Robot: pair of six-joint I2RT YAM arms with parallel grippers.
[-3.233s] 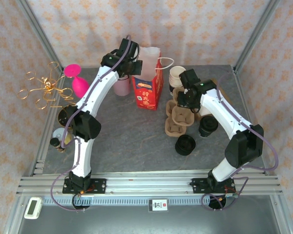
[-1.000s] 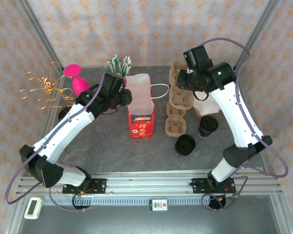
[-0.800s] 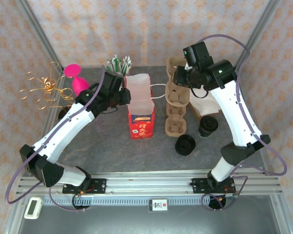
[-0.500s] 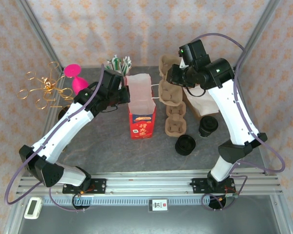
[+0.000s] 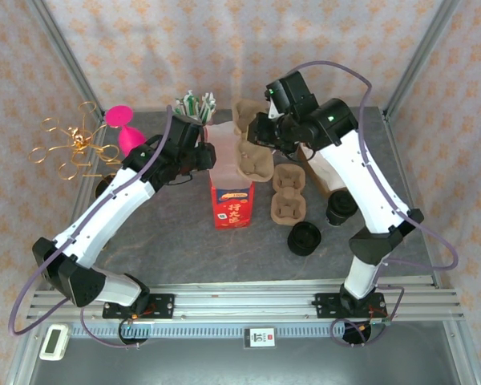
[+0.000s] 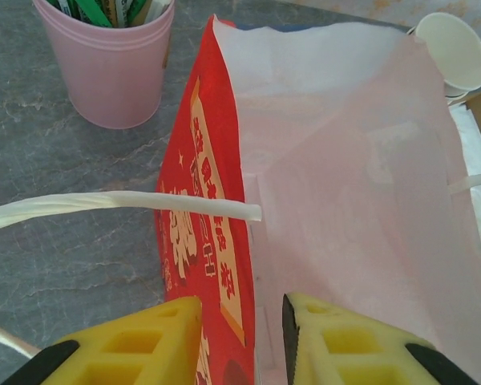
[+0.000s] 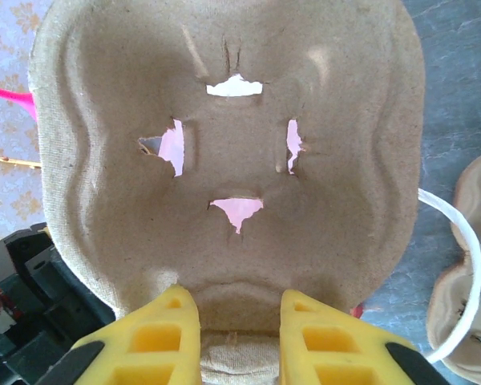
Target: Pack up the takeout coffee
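Two arms: both reaching over the middle of the table point(image 5: 184, 241).
Left gripper point(image 6: 240, 313): part open at the paper bag point(image 6: 211, 200), red side wall between the yellow fingers point(image 6: 144, 345).
Paper bag: upright mid-table, red outside, pale inside, mouth open; white handle point(image 6: 120, 204) sticking out to the side.
Right gripper point(image 7: 234, 309): closed on the edge of the cup carrier point(image 7: 232, 168), holding it off the table.
Cup carrier: brown pulp, tilted, over the bag's open mouth; contact with the bag, cannot tell.
Second carrier point(image 5: 289, 195): flat on the table just right of the bag.
Dark cups point(image 5: 305, 238): two, near the second carrier.
Pink cup point(image 6: 112, 72): behind the bag, sticks inside.
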